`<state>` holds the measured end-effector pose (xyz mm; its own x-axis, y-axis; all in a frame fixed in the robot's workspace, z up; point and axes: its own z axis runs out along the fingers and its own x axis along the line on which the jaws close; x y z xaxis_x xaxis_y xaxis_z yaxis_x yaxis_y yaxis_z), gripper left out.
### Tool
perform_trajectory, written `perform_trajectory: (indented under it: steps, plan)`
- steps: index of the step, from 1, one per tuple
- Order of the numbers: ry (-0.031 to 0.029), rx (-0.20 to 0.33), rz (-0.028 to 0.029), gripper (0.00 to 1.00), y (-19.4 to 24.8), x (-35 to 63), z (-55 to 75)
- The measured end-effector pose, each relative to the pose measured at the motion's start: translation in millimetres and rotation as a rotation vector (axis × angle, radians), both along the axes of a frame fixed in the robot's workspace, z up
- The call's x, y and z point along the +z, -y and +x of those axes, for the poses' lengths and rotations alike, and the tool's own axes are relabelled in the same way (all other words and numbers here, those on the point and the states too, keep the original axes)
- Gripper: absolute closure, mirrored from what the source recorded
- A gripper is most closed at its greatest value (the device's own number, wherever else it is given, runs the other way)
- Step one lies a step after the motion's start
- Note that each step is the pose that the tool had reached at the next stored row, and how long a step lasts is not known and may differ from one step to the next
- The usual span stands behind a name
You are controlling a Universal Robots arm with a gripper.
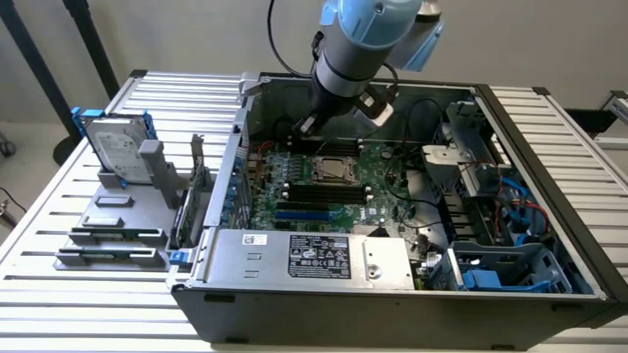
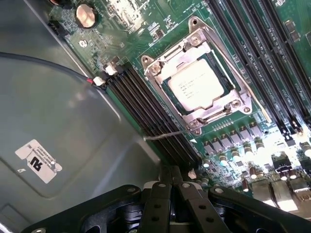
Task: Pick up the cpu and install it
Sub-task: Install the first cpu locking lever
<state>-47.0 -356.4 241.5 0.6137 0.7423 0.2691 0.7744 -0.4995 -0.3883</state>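
Down in its socket (image 2: 156, 73), the cpu (image 2: 201, 87) looks thin, light, breakable, best held by its edges; the empty tool (image 2: 172, 171) is pressed together

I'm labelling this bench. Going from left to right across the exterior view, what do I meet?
hard drive → cpu → blue cables

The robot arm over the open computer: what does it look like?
The arm is a grey cylinder topped by a light blue rounded joint cap, with a black cable running up beside it. Its gripper is built of black jointed links dotted with silver screws.
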Motion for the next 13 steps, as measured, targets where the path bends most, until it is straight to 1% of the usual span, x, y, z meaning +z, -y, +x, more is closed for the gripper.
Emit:
perform_trajectory:
  steps: [3, 5, 6, 9, 10, 12, 13]
  plan:
    - [0.0013, 0.000, -0.0003, 0.89, 0.2, -4.6, 0.0]
    - [0.0047, 0.000, -0.0004, 0.89, 0.3, -8.0, 0.0]
    - [0.0077, 0.000, -0.0004, 0.89, 0.2, -9.4, 0.0]
    - [0.0209, 0.000, -0.0014, 0.89, 0.2, -12.9, 0.0]
    - [0.0266, 0.000, -0.0018, 0.89, 0.3, -13.8, -0.1]
    - [0.0415, 0.000, -0.0026, 0.89, 0.3, -15.2, -0.6]
    - [0.0475, 0.000, -0.0024, 0.89, 0.2, -16.1, -1.0]
